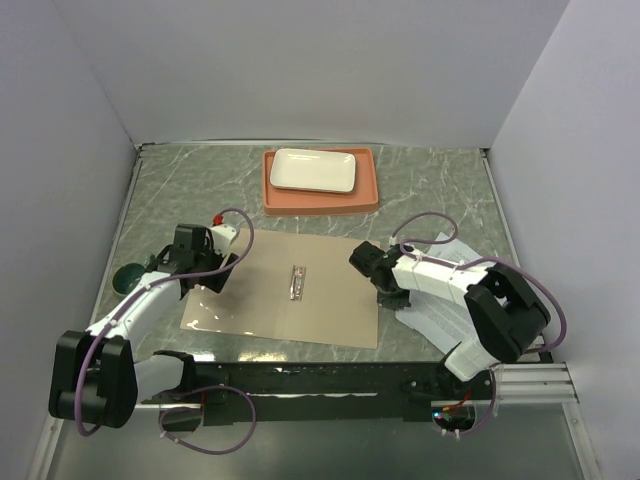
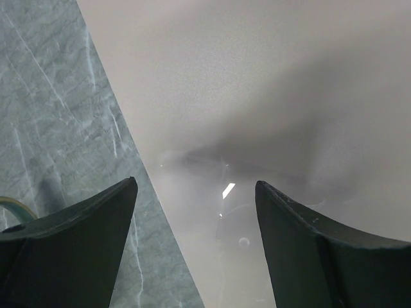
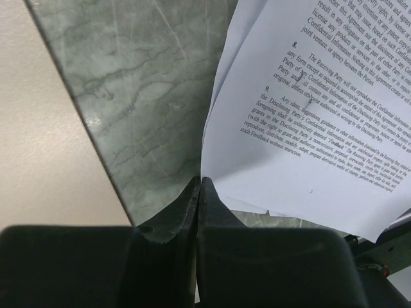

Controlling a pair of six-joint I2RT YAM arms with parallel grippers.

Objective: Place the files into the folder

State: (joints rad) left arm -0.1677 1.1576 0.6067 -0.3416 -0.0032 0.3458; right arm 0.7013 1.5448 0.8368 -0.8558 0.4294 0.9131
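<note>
The tan folder (image 1: 330, 300) lies open and flat in the middle of the table, its silver clip (image 1: 297, 282) at the centre. My left gripper (image 1: 208, 278) is open and empty, its jaws straddling the folder's left edge (image 2: 289, 96) over the glossy clear pocket (image 2: 244, 244). The files (image 1: 430, 318), white printed sheets, lie on the table to the right of the folder. My right gripper (image 1: 392, 298) is shut on the corner of the top sheet (image 3: 308, 115), which curls up from the marble; the folder's right edge (image 3: 38, 128) lies a short way to its left.
An orange tray (image 1: 320, 200) with a white rectangular plate (image 1: 313, 170) stands at the back centre. A dark green round object (image 1: 128, 273) lies at the table's left edge. Walls close in the left, back and right sides.
</note>
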